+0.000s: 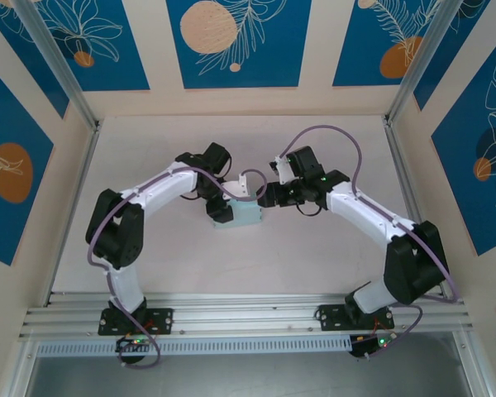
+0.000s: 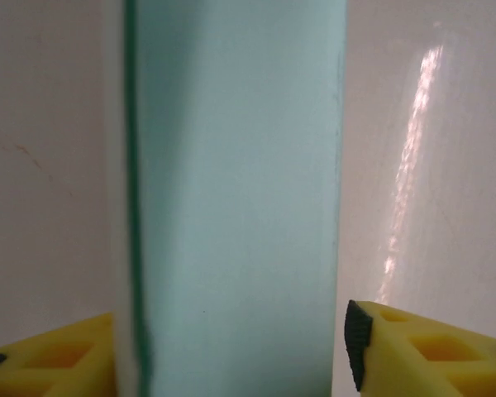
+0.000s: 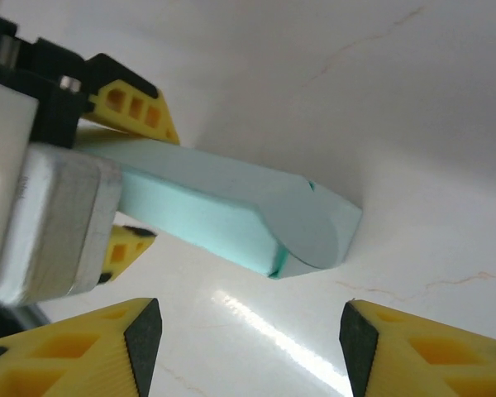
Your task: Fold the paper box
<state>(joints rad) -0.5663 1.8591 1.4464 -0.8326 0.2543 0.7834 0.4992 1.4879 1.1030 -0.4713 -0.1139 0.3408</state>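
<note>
White table, left pincer open around paper box, rounded end flap clear from right wrist, right pincer spread.

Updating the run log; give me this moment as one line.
left fingers: open, on either side of pale light-blue card box | right fingers: open, facing box end, apart | box: folded into shape

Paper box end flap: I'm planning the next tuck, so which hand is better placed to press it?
Right, probably. The right hand is open and faces the free, rounded-flap end of the paper box, while the left hand is open around the other end.
</note>
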